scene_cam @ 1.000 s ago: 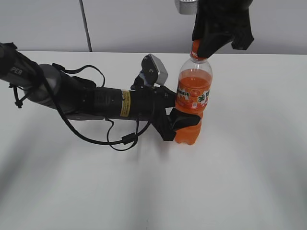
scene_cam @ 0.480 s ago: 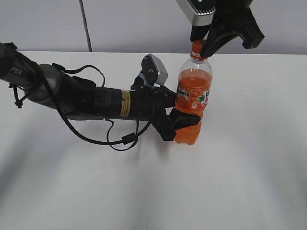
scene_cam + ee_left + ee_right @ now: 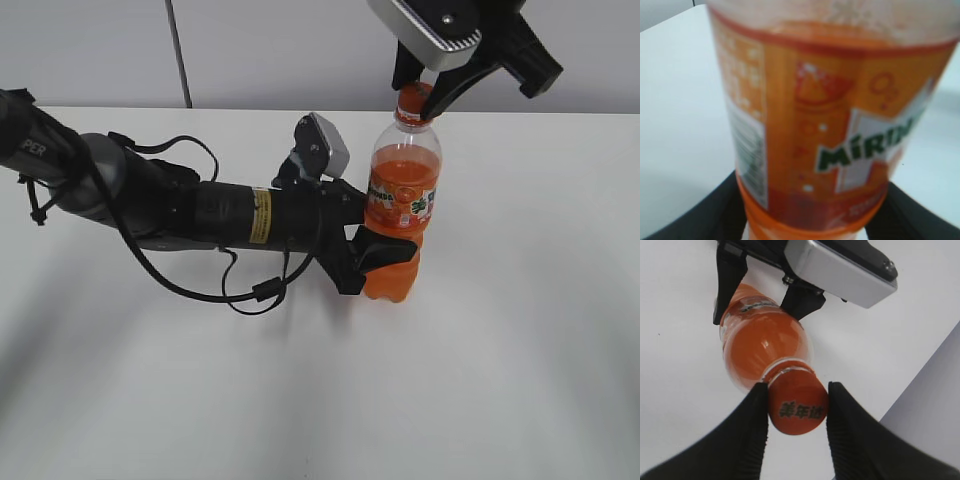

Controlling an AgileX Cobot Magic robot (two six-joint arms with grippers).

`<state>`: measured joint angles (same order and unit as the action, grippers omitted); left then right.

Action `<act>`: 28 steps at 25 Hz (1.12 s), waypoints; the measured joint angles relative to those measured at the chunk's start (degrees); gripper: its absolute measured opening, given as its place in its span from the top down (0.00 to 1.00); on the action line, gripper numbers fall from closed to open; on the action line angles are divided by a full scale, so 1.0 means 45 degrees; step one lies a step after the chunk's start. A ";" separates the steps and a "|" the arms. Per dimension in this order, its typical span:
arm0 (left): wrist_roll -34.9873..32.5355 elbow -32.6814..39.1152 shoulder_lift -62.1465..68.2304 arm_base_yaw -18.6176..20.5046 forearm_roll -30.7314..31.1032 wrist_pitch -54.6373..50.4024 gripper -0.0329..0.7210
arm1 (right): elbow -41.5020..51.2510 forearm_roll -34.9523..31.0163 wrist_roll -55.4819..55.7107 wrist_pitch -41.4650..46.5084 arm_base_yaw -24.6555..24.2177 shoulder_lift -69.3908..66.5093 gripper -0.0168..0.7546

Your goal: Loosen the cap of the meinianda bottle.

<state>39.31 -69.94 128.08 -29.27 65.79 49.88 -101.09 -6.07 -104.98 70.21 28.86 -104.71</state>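
Note:
The meinianda bottle stands upright on the white table, full of orange drink, with its orange-white-green label close up in the left wrist view. My left gripper is shut on the bottle's lower waist from the left; its black fingers show at both sides. The orange cap sits on the bottle's neck. My right gripper comes down from above and is shut on the cap, one ribbed finger on each side. The bottle's shoulder shows below the cap.
The white table stretches out around the bottle. My left arm with its cables lies low across the table's left half. A grey wall stands behind the table.
My right wrist has turned about the cap, its camera housing swinging from behind the arm round to the front left. The bottle and left arm have not moved.

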 joint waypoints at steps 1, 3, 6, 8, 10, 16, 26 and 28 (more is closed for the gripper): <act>0.0000 0.0000 0.0000 0.0000 0.0026 0.0015 0.41 | 0.0000 -0.0087 -0.0518 0.0000 0.0000 0.0000 0.63; -0.0012 0.0000 0.0000 0.0025 0.0064 0.0054 0.41 | 0.0000 -0.0264 -0.1468 0.0000 -0.0013 0.0000 0.63; -0.0049 0.0000 0.0000 0.0034 0.0078 0.0067 0.41 | 0.0000 -0.0418 -0.2467 0.0000 -0.0013 0.0000 0.63; -0.0061 0.0000 0.0000 0.0034 0.0078 0.0079 0.41 | -0.0011 -0.0465 -0.2996 0.0000 -0.0013 0.0000 0.63; -0.0061 0.0000 0.0000 0.0034 0.0078 0.0079 0.41 | -0.0009 -0.0465 -0.3417 -0.0012 -0.0013 0.0000 0.63; -0.0061 0.0000 0.0000 0.0034 0.0078 0.0079 0.41 | -0.0009 -0.0465 -0.5159 -0.0049 -0.0013 0.0000 0.63; -0.0021 0.0000 0.0000 0.0034 0.0036 0.0064 0.41 | -0.0009 -0.0555 -0.9903 -0.0111 -0.0013 0.0000 0.63; -0.0010 0.0000 0.0000 0.0034 0.0036 0.0064 0.41 | -0.0009 -0.0553 -1.0391 -0.0110 -0.0013 0.0000 0.63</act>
<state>39.27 -69.94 128.08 -29.11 65.96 50.17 -101.14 -8.56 -151.74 69.71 28.80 -104.71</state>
